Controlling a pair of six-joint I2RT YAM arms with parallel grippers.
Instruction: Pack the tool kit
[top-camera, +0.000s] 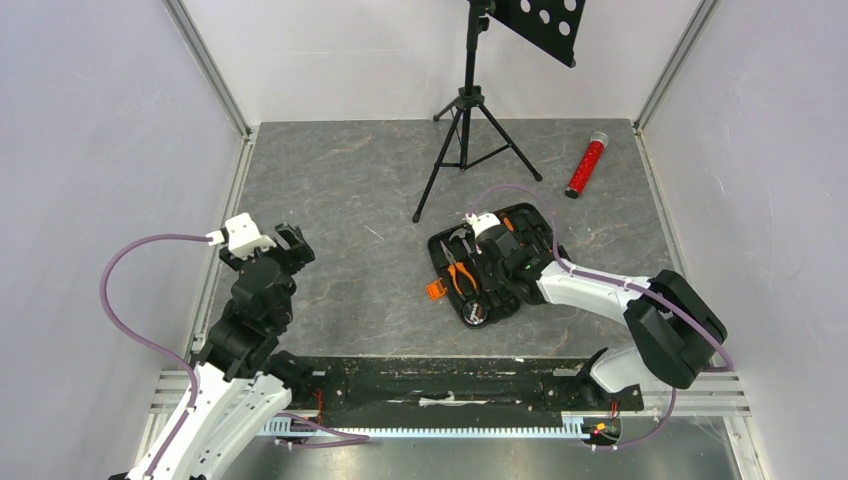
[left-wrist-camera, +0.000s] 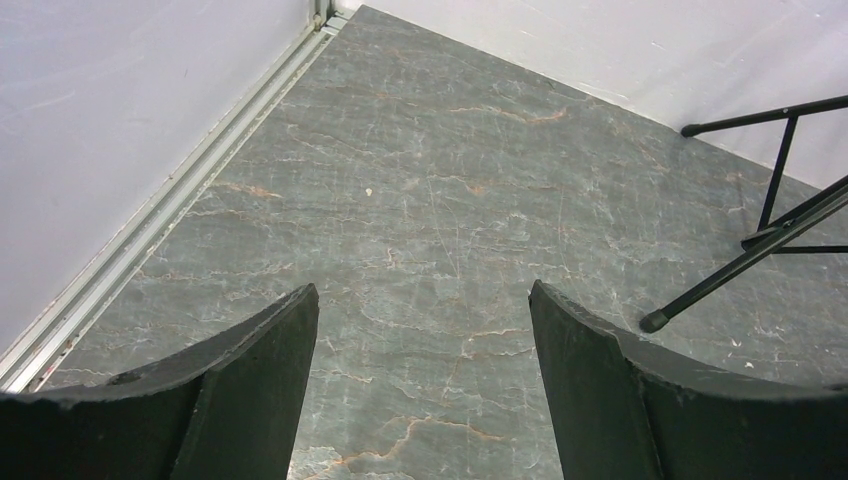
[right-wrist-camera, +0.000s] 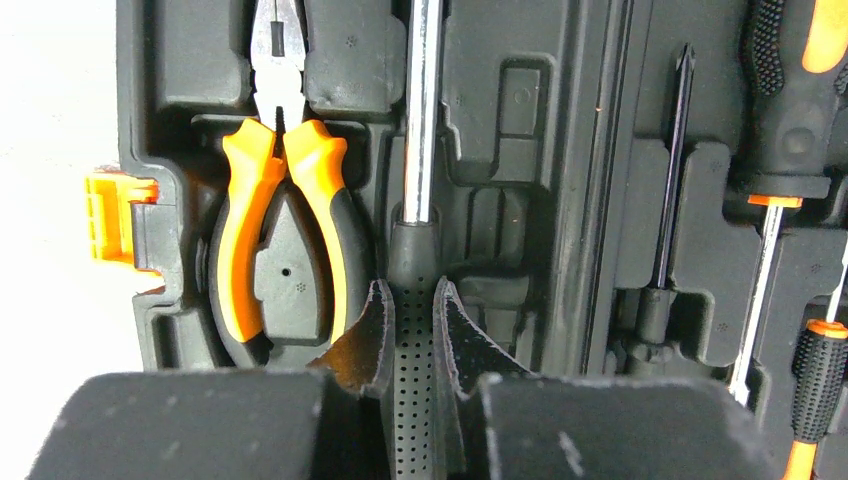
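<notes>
The tool kit's black case (top-camera: 535, 228) lies open right of the table's middle, its orange latch (top-camera: 435, 291) at its left side. In the right wrist view the case (right-wrist-camera: 510, 120) holds orange-and-black pliers (right-wrist-camera: 280, 230) and screwdrivers (right-wrist-camera: 670, 170) in their moulded slots. My right gripper (right-wrist-camera: 412, 290) is down in the case, shut on the dotted black grip of a steel-shafted tool (right-wrist-camera: 420, 110) whose head is out of view. My left gripper (top-camera: 293, 243) hangs open over bare table at the far left, with nothing between its fingers (left-wrist-camera: 270, 370).
A black tripod stand (top-camera: 465, 130) rises just behind the case, and its legs (left-wrist-camera: 760, 250) show at the right of the left wrist view. A red glittery tube (top-camera: 586, 164) lies at the back right. White walls close in on three sides.
</notes>
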